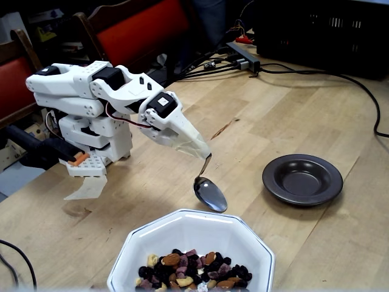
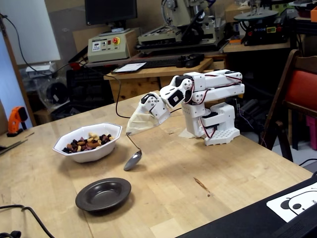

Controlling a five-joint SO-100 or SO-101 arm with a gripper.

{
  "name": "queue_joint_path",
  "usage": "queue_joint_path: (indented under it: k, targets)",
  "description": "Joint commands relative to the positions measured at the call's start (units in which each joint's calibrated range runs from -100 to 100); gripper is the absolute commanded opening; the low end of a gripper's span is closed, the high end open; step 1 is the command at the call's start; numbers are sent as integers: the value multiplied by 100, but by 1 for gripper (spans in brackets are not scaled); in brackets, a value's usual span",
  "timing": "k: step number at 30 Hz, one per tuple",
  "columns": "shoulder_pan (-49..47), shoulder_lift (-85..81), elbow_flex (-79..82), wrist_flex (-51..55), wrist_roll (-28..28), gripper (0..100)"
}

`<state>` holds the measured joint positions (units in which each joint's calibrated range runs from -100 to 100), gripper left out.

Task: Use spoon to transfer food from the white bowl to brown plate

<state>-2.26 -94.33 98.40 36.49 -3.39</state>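
Observation:
My gripper is wrapped in whitish tape and shut on the spoon's handle; it also shows in the other fixed view. The silver spoon hangs down from it, its oval bowl empty and just above the table, also seen in the other fixed view. The spoon sits between the white bowl and the brown plate. The white bowl holds the food, a mix of nuts and dried fruit. The brown plate is empty.
The arm's white base stands on the wooden table. A red chair is beside it. Black cables and a power strip lie at the table's far side. A black cable lies near the front edge.

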Motion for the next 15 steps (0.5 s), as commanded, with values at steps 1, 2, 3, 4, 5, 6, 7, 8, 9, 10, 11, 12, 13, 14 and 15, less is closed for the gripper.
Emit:
queue_joint_path:
  k: [1,2,3,4,5,6,7,8,9,10,11,12,13,14,15]
  targets:
    - [-11,41,1,161,-10,2]
    - [-11,41,1,161,-10,2]
    - [-11,41,1,161,-10,2]
    - [-11,41,1,161,-10,2]
    - [-11,41,1,161,-10,2]
    - [-11,41,1,161,-10,2]
    - [-11,41,1,161,-10,2]
    - [-11,41,1,161,-10,2]
    - [-11,41,1,161,-10,2]
    - [-11,41,1,161,-10,2]
    - [-18,41,1,161,-10,2]
    - [-33,41,1,161,-10,2]
    - [-40,41,1,161,-10,2]
    - [-40,41,1,161,-10,2]
    - [-18,41,1,161,-10,2]
